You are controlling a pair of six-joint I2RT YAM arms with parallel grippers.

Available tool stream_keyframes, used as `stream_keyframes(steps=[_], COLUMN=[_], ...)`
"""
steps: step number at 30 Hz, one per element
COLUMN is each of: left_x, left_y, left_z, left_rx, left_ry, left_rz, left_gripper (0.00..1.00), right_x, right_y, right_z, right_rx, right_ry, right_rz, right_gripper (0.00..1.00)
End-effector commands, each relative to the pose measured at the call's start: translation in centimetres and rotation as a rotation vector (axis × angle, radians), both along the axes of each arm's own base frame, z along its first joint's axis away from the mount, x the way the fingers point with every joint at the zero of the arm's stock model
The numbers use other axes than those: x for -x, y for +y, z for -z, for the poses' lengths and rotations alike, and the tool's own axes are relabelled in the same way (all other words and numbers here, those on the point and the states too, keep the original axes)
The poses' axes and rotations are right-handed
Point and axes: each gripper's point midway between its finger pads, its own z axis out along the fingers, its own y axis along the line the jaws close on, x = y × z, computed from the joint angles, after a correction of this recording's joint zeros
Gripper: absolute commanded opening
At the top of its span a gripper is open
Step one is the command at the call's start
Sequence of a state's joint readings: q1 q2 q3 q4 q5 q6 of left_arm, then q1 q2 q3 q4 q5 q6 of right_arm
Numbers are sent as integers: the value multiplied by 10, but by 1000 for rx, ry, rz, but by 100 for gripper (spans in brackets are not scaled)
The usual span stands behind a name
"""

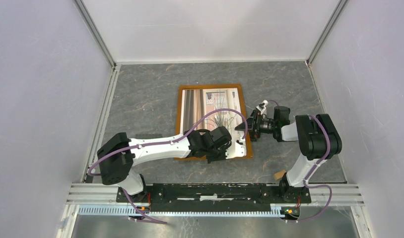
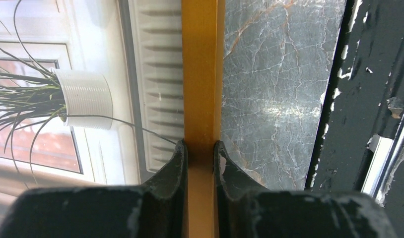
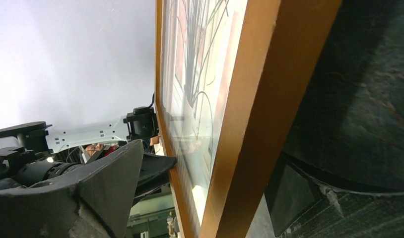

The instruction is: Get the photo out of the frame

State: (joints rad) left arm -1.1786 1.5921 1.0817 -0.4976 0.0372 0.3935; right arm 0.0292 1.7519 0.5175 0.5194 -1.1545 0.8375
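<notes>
The frame (image 1: 180, 121) is held face up above the grey table, and the photo (image 1: 210, 106) of the spiky plant shows through its glass. My left gripper (image 1: 224, 151) is at the frame's near edge, shut on the narrow orange-brown border (image 2: 200, 74), one finger on the photo side and one on the table side; the left wrist view shows it (image 2: 200, 146) closely. My right gripper (image 1: 246, 128) is at the frame's right edge. In the right wrist view it (image 3: 215, 163) is open, with the border (image 3: 259, 114) between its fingers and a gap to the glass-side finger (image 3: 110, 188).
The black rail (image 1: 215, 191) carrying both arm bases runs along the near table edge. White walls close the table in on the left, back and right. A small tan object (image 1: 279, 174) lies by the right arm's base.
</notes>
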Motion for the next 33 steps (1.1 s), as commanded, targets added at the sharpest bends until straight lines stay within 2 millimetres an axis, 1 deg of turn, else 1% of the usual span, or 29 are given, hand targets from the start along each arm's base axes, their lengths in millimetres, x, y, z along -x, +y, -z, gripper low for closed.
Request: stream_keyframes(steps=[1, 6, 10, 14, 20, 22, 26, 27, 28, 29, 30, 31, 32, 33], left_x=[-9, -9, -8, -8, -4, -5, -10, -12, -14, -16, -17, -17, -18, -19], left_y=[-32, -31, -30, -31, -32, -32, -28, -27, -25, -23, -20, -19, -15, -13], left_z=[-51, -47, -46, -45, -44, -43, -43, -43, -44, -47, -47, -50, -53, -59], left_rx=[215, 204, 206, 210, 212, 209, 194, 187, 180, 173, 161, 156, 153, 158], left_ry=[-87, -85, -81, -78, -67, -72, -92, -88, -80, -73, -59, -44, -26, -8], left_rz=[70, 70, 74, 78, 106, 110, 85, 64, 45, 29, 13, 1, -15, -29], left_gripper=[2, 2, 2, 2, 2, 2, 3, 7, 14, 24, 34, 51, 61, 67], right_x=[-1, -1, -2, 3, 10, 10, 7, 6, 5, 4, 4, 3, 2, 2], right_y=[11, 20, 22, 23, 27, 28, 28, 28, 28, 28, 28, 28, 28, 27], right_z=[-9, -15, -20, -17, -11, -12, -18, -21, -24, -26, -28, -31, -32, -33], right_rx=[-48, -98, -129, -133, -127, -127, -130, -131, -130, -126, -118, -111, -100, -84], right_ry=[-36, -29, -16, 13, 38, 38, 19, 11, -3, -7, -19, -31, -39, -56], right_rz=[-38, -42, -32, -28, -47, -49, -52, -56, -59, -63, -68, -71, -74, -80], right_gripper=[89, 81, 75, 68, 54, 47, 26, 20, 15, 10, 5, 0, 0, 0])
